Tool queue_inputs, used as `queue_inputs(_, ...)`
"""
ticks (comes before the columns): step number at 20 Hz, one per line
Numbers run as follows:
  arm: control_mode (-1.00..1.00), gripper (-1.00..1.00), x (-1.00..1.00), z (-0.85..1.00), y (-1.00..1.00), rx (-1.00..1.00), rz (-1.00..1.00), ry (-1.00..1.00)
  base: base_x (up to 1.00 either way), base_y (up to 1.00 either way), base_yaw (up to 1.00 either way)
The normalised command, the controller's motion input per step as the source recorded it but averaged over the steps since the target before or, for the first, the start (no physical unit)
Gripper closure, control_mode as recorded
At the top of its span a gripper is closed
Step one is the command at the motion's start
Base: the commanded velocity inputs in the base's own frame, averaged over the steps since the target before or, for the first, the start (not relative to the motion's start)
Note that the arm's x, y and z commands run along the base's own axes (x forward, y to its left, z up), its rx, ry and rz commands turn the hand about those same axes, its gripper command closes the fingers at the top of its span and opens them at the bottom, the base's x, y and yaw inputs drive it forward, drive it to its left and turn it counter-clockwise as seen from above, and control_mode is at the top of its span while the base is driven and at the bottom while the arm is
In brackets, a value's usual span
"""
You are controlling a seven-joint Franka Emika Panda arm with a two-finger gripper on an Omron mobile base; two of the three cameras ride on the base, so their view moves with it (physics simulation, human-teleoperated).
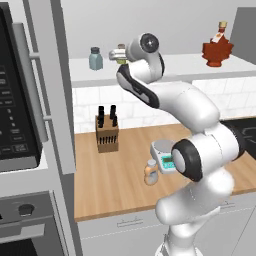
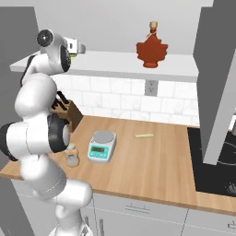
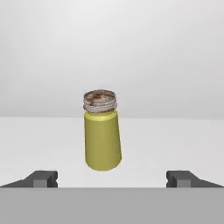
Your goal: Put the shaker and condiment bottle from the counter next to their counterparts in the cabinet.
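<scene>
1. Olive-yellow and small, the shaker (image 3: 102, 139) stands upright on the white shelf of the cabinet (image 1: 190, 67), seen head-on from my hand camera with its tan, rust-flecked cap on top.
2. My gripper (image 3: 112, 178) points straight at it, and its two dark fingertips (image 3: 43, 178) sit far apart at either side of the frame. The jaws are spread wide and touch nothing; the shaker stands free between and beyond them.
3. From the left base view, the hand reaches up to the shelf, and the shaker (image 1: 120, 54) peeks out just beside the wrist.
4. Near it on the same shelf, to the left in that view, stands a grey-green shaker (image 1: 95, 58) with a dark cap. The two are apart, not touching.
5. Well along the shelf to the right sits a red maple-leaf bottle (image 1: 218, 48) with a label and cork top.
6. Below, on the light wooden counter (image 2: 152, 161), the condiment bottle (image 1: 151, 172) stands upright: orange-tan with a pale top, partly behind my arm.
7. Just beside it is a small kitchen scale (image 2: 102, 145) with a green display.
8. A wooden knife block (image 1: 107, 131) stands near the tiled backsplash.
9. A small pale stick-like item (image 2: 144, 135) lies flat on the counter, too small for me to identify.
</scene>
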Motion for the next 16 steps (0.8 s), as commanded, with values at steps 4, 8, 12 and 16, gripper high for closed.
queue_inputs(4,-1.00,-1.00,-0.83,-0.22,-0.31,0.00,0.00,-0.01,0.00,0.00,0.00)
queue_inputs(8,-1.00,-1.00,-0.85,-0.18,-0.34,0.00,0.00,-0.03,0.00,0.00,0.00)
queue_inputs(12,-1.00,-1.00,-0.87,-0.11,-0.33,0.00,0.00,-0.04,0.00,0.00,0.00)
queue_inputs(16,-1.00,-1.00,-0.95,-0.04,-0.34,0.01,0.03,-0.07,0.00,0.00,0.00)
